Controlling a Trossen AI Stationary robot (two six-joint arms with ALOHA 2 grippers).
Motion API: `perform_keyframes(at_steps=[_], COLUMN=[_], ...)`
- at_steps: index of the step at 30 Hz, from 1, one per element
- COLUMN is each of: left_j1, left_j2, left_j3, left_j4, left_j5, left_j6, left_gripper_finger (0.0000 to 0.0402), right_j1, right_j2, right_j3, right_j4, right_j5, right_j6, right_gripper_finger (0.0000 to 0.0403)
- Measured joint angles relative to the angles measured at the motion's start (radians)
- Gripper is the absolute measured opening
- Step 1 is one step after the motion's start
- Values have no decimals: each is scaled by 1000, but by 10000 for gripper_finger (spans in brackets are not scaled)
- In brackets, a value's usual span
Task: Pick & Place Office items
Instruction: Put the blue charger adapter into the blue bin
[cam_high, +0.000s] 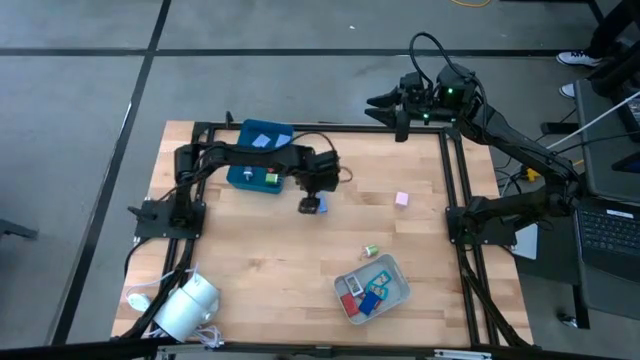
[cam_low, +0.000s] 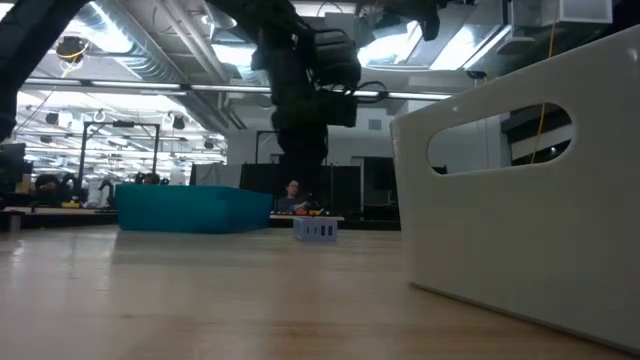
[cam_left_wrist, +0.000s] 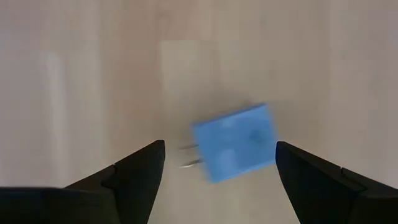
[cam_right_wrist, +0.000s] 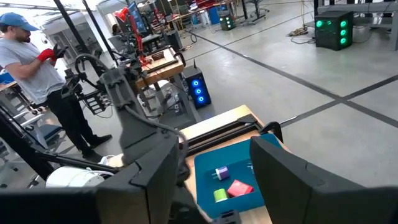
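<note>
A small blue block (cam_left_wrist: 235, 142) with two thin prongs lies flat on the wooden table, below the open fingers of my left gripper (cam_left_wrist: 221, 155). That gripper (cam_high: 310, 204) hovers over the block (cam_high: 321, 207) near the table's middle and touches nothing. The low view shows the block (cam_low: 316, 230) alone on the wood, below the arm. A pink block (cam_high: 402, 199) and a green piece (cam_high: 370, 251) lie loose on the table. My right gripper (cam_high: 383, 100) is open and raised beyond the table's far right corner.
The dark teal tray (cam_high: 243, 178) stands at the far left behind my left arm and holds a few small items (cam_right_wrist: 239, 186). The pale grey tray (cam_high: 398, 297) near the front holds red and blue pieces. A white cylinder (cam_high: 186, 306) sits at the near left corner. A person (cam_right_wrist: 31, 68) stands beyond the table.
</note>
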Motion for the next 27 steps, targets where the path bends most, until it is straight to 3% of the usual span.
perform_keyframes(at_steps=[6, 17, 21, 27], left_j1=[19, -9, -9, -9], left_j2=[29, 29, 29, 29], left_j3=[20, 20, 20, 20], left_j4=[-25, 3, 6, 6], left_j5=[208, 108, 33, 12], left_j6=[-292, -332, -315, -336], left_gripper_finger=[303, 350, 356, 357], right_j1=[0, 0, 0, 0], right_j2=[0, 0, 0, 0], right_j3=[0, 0, 0, 0], right_j4=[0, -1, -1, -8], right_j5=[-36, -64, -80, -80], right_j6=[-3, -12, -20, -27], right_gripper_finger=[204, 204, 204, 203])
